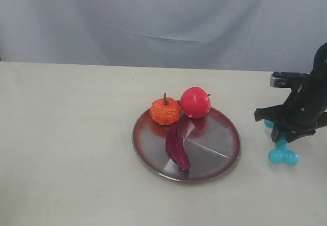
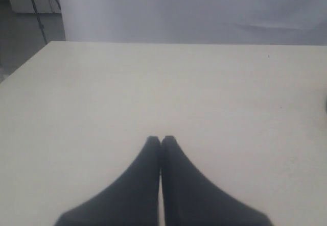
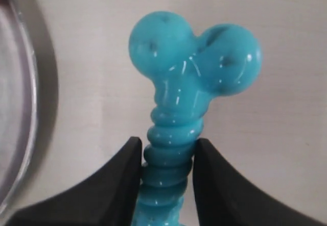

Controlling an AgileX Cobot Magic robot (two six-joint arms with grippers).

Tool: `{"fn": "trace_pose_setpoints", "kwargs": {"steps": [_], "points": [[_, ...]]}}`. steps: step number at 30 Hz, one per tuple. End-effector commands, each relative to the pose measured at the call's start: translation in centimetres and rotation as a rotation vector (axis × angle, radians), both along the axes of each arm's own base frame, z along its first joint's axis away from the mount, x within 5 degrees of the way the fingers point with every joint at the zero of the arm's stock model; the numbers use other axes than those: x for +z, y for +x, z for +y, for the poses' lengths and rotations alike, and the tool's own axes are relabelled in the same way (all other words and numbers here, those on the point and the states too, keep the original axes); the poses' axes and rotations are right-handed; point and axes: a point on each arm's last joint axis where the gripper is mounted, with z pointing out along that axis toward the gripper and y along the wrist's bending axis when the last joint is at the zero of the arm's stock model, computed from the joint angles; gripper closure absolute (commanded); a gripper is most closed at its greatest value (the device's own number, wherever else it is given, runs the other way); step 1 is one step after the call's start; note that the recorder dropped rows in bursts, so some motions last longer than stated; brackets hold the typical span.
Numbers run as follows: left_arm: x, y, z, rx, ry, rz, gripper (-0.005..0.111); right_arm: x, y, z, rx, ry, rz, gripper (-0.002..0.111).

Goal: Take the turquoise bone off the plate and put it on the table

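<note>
We are viewing the right gripper (image 1: 282, 134) as it is working just off the rim of the plate (image 1: 219, 145), on the plate's right side in the exterior view. Its two dark fingers (image 3: 125, 180) are pressing against the ribbed shaft of the turquoise bone (image 1: 283, 155), one on each side, parted only by the width of that shaft. We are reading this as a firm grasp on the bone.

The bone is sitting wholly outside the plate, over the table (image 1: 66, 134). One knobbed end is pointing away from the gripper and lying low at the tabletop. We cannot tell whether that end is touching the surface. In the right wrist view the bone (image 3: 194, 68) is filling the middle, and the plate's curved rim (image 3: 20, 108) is showing near it, apart from the toy.

On the plate an orange pumpkin (image 1: 165, 111) and a red apple (image 1: 195, 102) are resting side by side at the far edge. A dark purple pod (image 1: 177, 147) is lying across the middle.

The left gripper (image 2: 161, 140) is appearing only in its own wrist view. Its fingers are meeting tip to tip, clenched on nothing, above bare tabletop, with the plate out of that view.
</note>
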Motion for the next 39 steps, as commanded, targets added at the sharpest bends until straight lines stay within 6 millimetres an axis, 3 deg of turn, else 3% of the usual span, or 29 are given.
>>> {"fn": "trace_pose_setpoints", "kwargs": {"steps": [1,4,9,11,17,20,24,26,29,32,34,36,39], "points": [[0.0,0.0,0.0,-0.006,-0.002,-0.004,0.107,-0.2,0.2,0.2,0.035,0.024,-0.042,0.108],[0.0,0.0,0.0,-0.006,-0.002,-0.004,0.107,-0.2,0.2,0.3,0.063,0.020,-0.035,0.097],[0.0,0.0,0.0,-0.006,-0.002,-0.004,0.107,-0.2,0.1,0.4,0.071,0.026,-0.022,0.035],[0.0,0.0,0.0,-0.006,-0.002,-0.004,0.107,-0.2,0.1,0.4,0.071,0.028,-0.019,0.030],[0.0,0.0,0.0,-0.006,-0.002,-0.004,0.107,1.3,-0.3,0.6,0.073,0.025,-0.032,0.054],[0.0,0.0,0.0,-0.006,-0.002,-0.004,0.107,4.7,-0.8,0.9,0.073,-0.011,-0.115,0.068],[0.0,0.0,0.0,-0.006,-0.002,-0.004,0.107,11.1,-2.6,1.5,0.065,-0.093,-0.293,0.091],[0.0,0.0,0.0,-0.006,-0.002,-0.004,0.107,15.9,-4.8,2.2,0.072,-0.187,-0.431,0.108],[0.0,0.0,0.0,-0.006,-0.002,-0.004,0.107,22.8,-9.9,4.0,0.094,-0.328,-0.631,0.109],[0.0,0.0,0.0,-0.006,-0.002,-0.004,0.107,27.1,-15.1,6.1,0.102,-0.420,-0.788,0.109],[0.0,0.0,0.0,-0.006,-0.002,-0.004,0.107,28.8,-18.7,7.5,0.092,-0.488,-0.934,0.109],[0.0,0.0,0.0,-0.006,-0.002,-0.004,0.107,29.2,-22.6,9.1,0.074,-0.551,-1.085,0.109],[0.0,0.0,0.0,-0.006,-0.002,-0.004,0.107,27.1,-27.3,11.0,0.050,-0.626,-1.270,0.109]]}}
